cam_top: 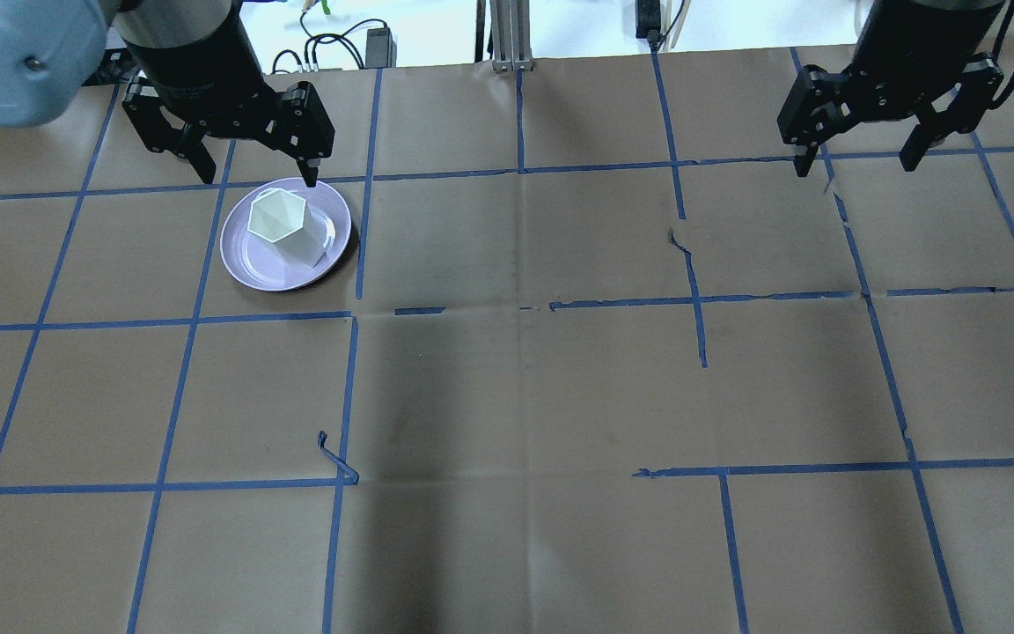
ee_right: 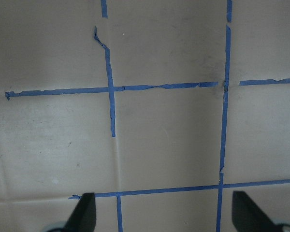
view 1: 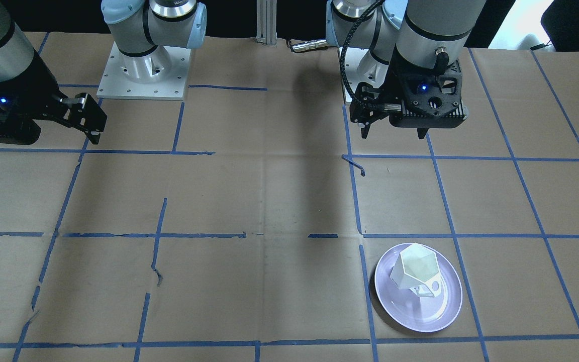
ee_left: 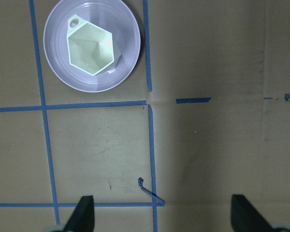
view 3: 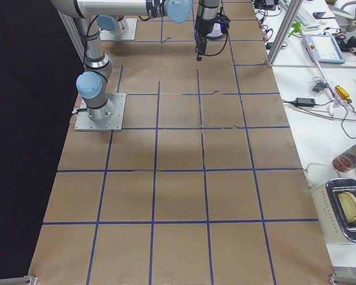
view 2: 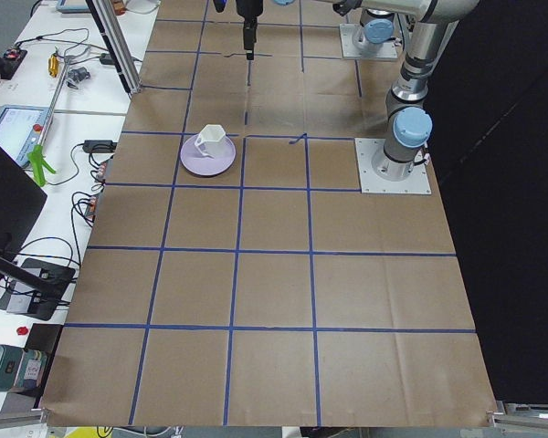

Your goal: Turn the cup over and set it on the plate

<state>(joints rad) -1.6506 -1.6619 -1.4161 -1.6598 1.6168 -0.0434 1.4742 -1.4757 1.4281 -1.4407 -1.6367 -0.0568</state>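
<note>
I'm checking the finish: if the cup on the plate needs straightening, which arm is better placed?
Left. The left gripper hangs near the plate holding the cup, jaws open; the right gripper hangs far across the table.

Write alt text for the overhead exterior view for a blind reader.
A small white faceted cup stands mouth-up on a round pale lavender plate, upper left, on a brown-paper table gridded with blue tape. Both black grippers hang open and empty: left gripper upper left, right gripper upper right.
</note>
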